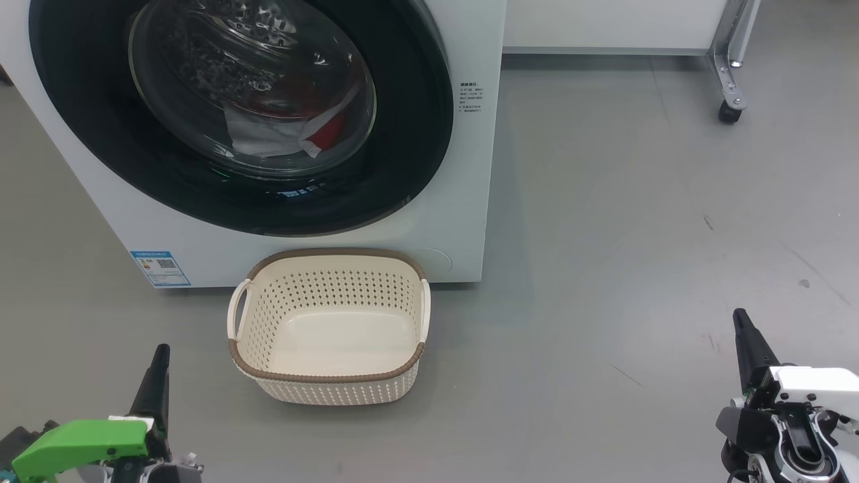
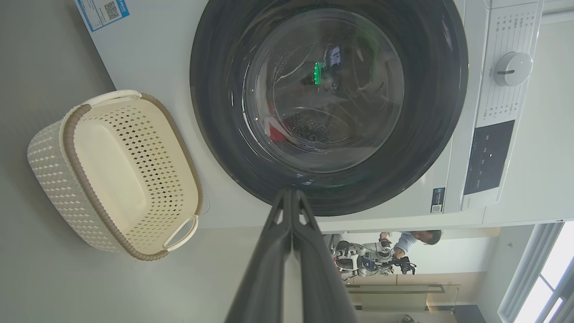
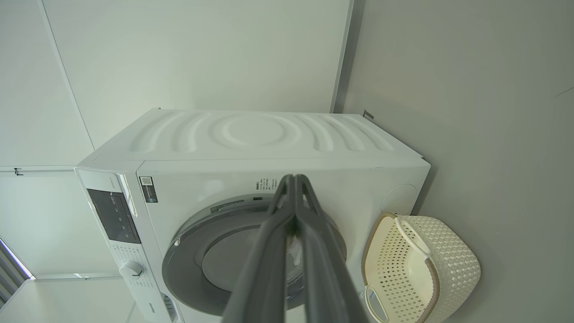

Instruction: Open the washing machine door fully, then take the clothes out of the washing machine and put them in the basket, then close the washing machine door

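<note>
The white washing machine (image 1: pixel 470 168) stands ahead with its round black-rimmed door (image 1: pixel 87 121) shut. Through the glass I see red and white clothes (image 1: pixel 295 131) lying in the drum. The cream basket (image 1: pixel 329 389) with a brown rim sits on the floor right in front of the machine, with nothing in it. My left gripper (image 1: pixel 161 350) is low at the lower left, shut, well short of the basket. My right gripper (image 1: pixel 739 315) is at the lower right, shut, far from the machine. The left wrist view shows the door (image 2: pixel 430 112) and basket (image 2: pixel 49 166); the right wrist view shows the machine (image 3: pixel 264 134) and basket (image 3: pixel 453 264).
Grey floor (image 1: pixel 637 235) stretches wide to the right of the machine. A metal leg on a caster (image 1: pixel 730 107) stands at the far right. In the left wrist view a person (image 2: pixel 415 237) and another robot show in the distance.
</note>
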Tool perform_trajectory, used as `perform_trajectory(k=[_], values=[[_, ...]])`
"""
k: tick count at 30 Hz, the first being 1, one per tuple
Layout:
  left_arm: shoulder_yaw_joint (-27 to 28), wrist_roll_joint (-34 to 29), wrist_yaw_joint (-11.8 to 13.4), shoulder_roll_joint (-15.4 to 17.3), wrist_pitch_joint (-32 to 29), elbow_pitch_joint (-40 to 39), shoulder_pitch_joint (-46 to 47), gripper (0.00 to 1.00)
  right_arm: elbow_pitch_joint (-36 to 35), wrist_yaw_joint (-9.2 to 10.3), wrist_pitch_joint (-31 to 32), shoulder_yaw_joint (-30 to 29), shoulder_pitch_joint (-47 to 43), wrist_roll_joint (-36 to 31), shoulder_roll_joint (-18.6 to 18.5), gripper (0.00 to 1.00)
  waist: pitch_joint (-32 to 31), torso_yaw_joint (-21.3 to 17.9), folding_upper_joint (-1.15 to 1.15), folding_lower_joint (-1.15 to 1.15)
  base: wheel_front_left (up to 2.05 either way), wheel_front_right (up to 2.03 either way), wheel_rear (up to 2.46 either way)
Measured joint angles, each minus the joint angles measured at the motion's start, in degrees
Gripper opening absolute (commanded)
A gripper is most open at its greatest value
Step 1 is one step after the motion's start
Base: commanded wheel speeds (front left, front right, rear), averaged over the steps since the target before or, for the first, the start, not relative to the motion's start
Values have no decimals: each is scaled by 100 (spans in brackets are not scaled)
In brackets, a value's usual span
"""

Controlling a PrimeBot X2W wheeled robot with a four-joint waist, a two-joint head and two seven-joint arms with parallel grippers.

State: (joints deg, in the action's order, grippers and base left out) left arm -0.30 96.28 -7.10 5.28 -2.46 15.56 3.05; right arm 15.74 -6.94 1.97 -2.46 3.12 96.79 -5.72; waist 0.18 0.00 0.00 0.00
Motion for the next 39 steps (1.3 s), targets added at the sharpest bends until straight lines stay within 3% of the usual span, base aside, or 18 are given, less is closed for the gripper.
perform_trajectory(k=[5,6,7,9,10,39], values=[[3,0,0,-3,0,-1,0,0,-1,0,1,-3,0,0,11,0,0,0,0,0,0,0,0],[0,0,1,-26,1,47,-19,100,38,1,-1,0,-23,0,30,100,0,0,0,0,0,0,0],[-7,0,1,-62,1,108,-59,0,101,3,-1,5,-65,0,63,0,0,0,0,0,0,0,0],[-23,0,1,-140,1,238,-172,0,224,3,-2,14,-195,0,144,0,1,0,0,0,0,0,0],[-27,0,1,-176,1,293,-235,100,282,3,-2,21,-266,0,183,100,1,0,0,0,0,0,0],[42,-313,1,-213,416,-140,-321,100,19,58,-413,58,-231,-981,231,100,32,-29,0,0,0,0,0]])
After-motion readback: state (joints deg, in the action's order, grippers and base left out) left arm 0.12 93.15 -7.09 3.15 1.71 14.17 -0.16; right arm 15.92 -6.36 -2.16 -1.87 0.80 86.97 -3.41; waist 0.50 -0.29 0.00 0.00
